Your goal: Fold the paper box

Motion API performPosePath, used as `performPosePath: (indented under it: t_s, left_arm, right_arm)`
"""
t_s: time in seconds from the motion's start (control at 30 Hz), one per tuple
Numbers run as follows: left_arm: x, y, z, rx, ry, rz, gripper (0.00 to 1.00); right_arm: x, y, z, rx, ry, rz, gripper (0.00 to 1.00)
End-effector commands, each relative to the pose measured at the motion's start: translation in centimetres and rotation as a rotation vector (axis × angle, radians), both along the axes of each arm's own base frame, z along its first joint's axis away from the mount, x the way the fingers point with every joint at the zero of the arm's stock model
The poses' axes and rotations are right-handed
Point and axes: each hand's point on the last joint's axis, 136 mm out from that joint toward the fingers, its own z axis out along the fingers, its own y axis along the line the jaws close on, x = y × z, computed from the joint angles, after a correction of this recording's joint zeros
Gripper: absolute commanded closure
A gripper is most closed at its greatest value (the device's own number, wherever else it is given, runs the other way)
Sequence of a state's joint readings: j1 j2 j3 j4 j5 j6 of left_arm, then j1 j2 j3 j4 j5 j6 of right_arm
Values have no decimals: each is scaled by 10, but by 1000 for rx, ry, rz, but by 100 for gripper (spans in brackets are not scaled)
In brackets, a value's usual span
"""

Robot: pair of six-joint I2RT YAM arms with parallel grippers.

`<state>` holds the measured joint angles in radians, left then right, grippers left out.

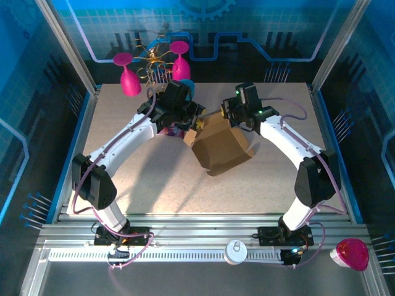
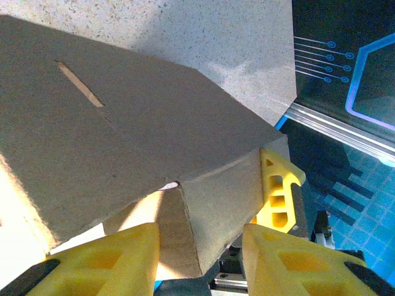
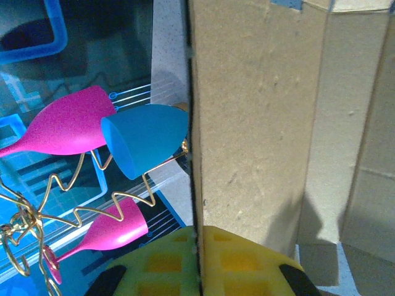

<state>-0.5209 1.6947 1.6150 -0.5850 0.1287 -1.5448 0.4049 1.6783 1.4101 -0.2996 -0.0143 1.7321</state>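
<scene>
From where I stand, the paper box (image 1: 221, 148) is about half made. It sits near the middle of the worktop (image 1: 142, 185), already raised from flat card into a hollow shape, but it is tipped on one corner rather than resting square.

The right pincer (image 3: 199, 240) holds the box at its 12 o'clock side, closed tight on the edge of one tall panel, with the card running straight in between its fingers. The left pincer (image 2: 200, 237) comes in at the box's 10 o'clock corner. Its jaws are part-way apart and straddle a short flap (image 2: 216, 209). I cannot tell whether they are actually pinching it.

The walls are up and the creases are bent. What looks unfinished is the closing. The long slot (image 2: 80, 84) in the broad panel has nothing in it, and the flap at the left pincer hangs loose, so I judge the tucking and squaring are still to come. Pink goblets (image 1: 128, 77) and a blue goblet (image 3: 145, 139) hang on a wire rack (image 1: 154, 61) at 11 o'clock, well apart from the folding.
</scene>
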Motion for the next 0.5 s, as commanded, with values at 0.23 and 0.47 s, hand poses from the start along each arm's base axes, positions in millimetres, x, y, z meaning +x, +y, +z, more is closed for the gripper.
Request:
performPosePath:
  t_s: [0.23,0.47]
  left_arm:
    - [6,-7,4,-26,-21,1,78]
    - [5,-6,2,-23,-19,4,95]
  right_arm:
    - [-10,4,27,29,-38,4,100]
    - [-13,3,29,34,-46,3,100]
